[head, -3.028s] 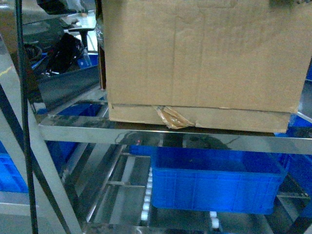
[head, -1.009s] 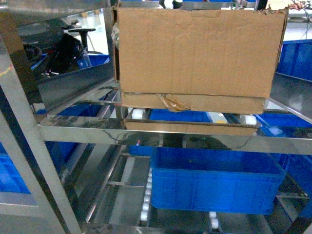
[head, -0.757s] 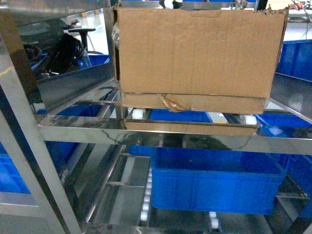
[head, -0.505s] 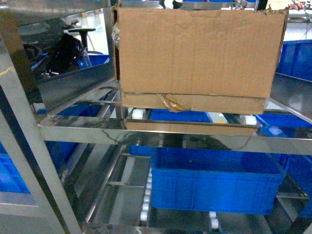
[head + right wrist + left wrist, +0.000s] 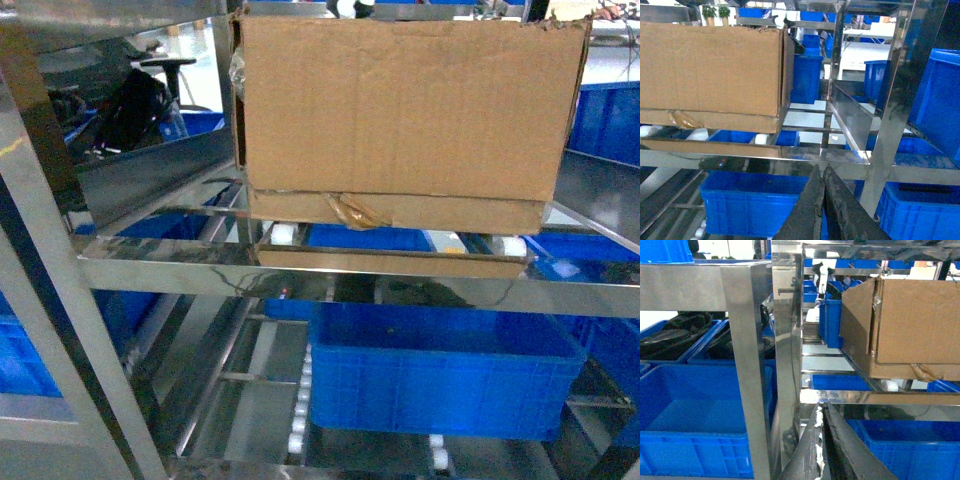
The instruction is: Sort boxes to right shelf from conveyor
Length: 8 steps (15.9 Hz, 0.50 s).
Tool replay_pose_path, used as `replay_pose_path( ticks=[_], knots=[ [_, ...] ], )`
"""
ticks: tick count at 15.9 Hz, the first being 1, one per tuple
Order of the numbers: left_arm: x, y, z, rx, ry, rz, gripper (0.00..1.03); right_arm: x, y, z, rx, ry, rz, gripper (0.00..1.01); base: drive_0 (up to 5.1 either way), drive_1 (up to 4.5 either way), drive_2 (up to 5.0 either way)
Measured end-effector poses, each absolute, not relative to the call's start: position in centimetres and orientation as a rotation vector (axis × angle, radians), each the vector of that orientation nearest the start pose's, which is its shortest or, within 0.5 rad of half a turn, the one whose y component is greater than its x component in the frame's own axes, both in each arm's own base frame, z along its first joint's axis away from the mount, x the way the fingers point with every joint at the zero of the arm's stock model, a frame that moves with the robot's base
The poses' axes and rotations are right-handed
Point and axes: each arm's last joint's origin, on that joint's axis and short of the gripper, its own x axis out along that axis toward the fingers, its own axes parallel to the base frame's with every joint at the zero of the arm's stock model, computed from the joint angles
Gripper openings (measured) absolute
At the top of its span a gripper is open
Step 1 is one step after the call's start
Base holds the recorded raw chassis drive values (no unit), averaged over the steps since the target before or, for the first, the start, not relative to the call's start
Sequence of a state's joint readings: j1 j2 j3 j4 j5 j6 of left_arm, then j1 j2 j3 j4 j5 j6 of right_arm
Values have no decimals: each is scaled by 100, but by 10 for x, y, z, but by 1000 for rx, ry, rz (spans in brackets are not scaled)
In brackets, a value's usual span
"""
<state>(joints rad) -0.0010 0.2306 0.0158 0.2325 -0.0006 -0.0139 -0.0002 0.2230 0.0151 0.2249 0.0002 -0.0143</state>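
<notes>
The left gripper (image 5: 821,440) sits low in its own view, in front of the shelf rail. Its two dark fingers are pressed together with nothing between them. The right gripper (image 5: 822,202) looks the same: fingers closed tight and holding nothing. Both are well apart from the box (image 5: 405,120).

The box rests on the white rollers (image 5: 283,233) of the shelf (image 5: 330,275), on the middle tier. It is just behind the shiny front rail. Its rim is ragged at the top right and a scrap of tape (image 5: 355,212) hangs at the bottom edge. So I think this box is already put away.

What could go wrong? The rollers turn easily, so a bump from an arm could make the box roll. The loose tape could also snag on a rail. The grippers are out in front of the shelf and could hit the rail if they move straight forward.

Below the box sits a blue bin (image 5: 445,375) on the lower tier. More blue bins (image 5: 695,410) stand to the left, and others farther back. The steel is shiny like a mirror. The conveyor is not in view.
</notes>
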Motion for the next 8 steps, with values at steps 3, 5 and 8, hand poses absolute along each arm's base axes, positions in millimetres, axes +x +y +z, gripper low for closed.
replay_pose_path(
  ticks=[3, 5, 8],
  knots=[
    [108, 0, 172, -14, -18, -1, 2, 108, 0, 171, -15, -16, 0, 2, 0, 0, 0],
    [99, 0, 166, -14, 25, -1, 2, 97, 0, 169, -15, -20, -1, 2, 0, 0, 0],
    [97, 0, 168, -14, -10, -1, 2, 97, 0, 168, -14, -5, 0, 2, 0, 0, 0]
  ],
)
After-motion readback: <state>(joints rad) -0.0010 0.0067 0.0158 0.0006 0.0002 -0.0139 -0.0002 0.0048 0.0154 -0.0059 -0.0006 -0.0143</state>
